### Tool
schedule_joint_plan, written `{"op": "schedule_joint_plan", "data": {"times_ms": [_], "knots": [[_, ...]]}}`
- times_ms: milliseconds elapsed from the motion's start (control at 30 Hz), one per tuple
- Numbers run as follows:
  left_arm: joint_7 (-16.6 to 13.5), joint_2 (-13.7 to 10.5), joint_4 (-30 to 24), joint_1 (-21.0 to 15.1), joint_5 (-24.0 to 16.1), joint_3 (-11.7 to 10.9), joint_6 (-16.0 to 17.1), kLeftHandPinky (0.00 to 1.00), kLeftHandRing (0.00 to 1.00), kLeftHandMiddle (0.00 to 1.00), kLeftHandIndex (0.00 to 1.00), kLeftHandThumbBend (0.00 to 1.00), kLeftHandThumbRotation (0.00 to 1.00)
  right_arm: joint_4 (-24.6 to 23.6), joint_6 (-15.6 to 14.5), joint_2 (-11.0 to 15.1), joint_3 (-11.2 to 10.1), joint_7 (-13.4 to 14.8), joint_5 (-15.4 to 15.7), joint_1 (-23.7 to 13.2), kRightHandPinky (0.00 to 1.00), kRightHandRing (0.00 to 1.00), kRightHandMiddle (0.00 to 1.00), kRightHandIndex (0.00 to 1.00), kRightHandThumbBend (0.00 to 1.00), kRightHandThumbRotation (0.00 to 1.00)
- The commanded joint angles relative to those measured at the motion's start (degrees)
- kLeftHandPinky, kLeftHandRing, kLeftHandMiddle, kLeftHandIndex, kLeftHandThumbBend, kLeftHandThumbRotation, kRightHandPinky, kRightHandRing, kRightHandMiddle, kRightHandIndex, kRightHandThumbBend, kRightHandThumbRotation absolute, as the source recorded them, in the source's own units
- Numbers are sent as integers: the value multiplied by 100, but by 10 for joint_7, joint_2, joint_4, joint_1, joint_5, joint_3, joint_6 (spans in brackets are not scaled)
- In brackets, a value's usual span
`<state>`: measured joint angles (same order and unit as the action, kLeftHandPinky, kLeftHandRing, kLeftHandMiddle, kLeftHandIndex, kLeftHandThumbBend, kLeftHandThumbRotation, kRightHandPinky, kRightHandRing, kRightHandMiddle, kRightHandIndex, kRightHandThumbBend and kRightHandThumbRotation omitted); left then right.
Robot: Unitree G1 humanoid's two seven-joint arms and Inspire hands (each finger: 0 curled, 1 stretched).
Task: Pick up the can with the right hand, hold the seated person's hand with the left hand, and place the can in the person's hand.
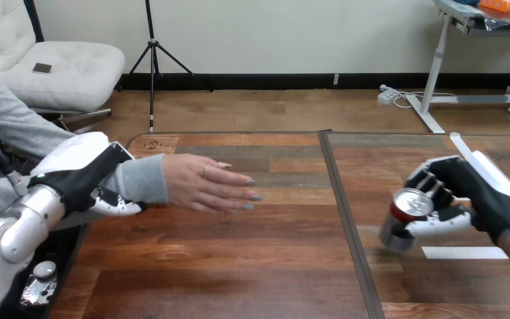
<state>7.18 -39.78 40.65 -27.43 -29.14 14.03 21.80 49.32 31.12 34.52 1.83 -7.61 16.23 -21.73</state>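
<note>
At right over the table (239, 266), the right hand (468, 194) has its fingers curled round the can (408, 206), which is tilted. At left, the left hand (80, 176) wraps the person's wrist (139, 179) over the sleeve; the person's hand (202, 183) stretches out flat, well apart from the can

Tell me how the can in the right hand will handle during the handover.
The can looks like smooth bare metal, so it may slip in the right hand, which is curled round it. It is round and held tilted, so it would probably roll if laid down on its side.
</note>
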Motion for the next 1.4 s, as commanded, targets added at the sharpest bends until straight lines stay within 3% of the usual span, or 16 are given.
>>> {"op": "schedule_joint_plan", "data": {"times_ms": [0, 467, 667, 867, 1367], "knots": [[1, 33, -66, -42, 36, -25, -4, 9, 15, 21, 23, 27, 0, -37, -2, -11, 0, 17, 1, -60, 32, 35, 40, 44, 76, 0], [42, 29, -106, -31, 48, -30, -33, 11, 16, 23, 27, 32, 0, -42, -3, -21, -1, 19, 0, -61, 34, 36, 41, 44, 77, 0], [43, 26, -104, -26, 50, -34, -28, 12, 18, 25, 28, 33, 0, -40, 2, -20, -1, 17, 0, -61, 34, 36, 40, 43, 77, 0], [28, 23, -89, -25, 47, -35, 1, 12, 18, 24, 27, 30, 0, -39, -3, -21, 1, 18, 3, -63, 34, 37, 41, 43, 76, 0], [31, 29, -90, -23, 43, -33, 0, 14, 19, 25, 27, 29, 0, -39, 3, -30, 1, 17, -1, -74, 32, 36, 40, 43, 75, 0]]}}
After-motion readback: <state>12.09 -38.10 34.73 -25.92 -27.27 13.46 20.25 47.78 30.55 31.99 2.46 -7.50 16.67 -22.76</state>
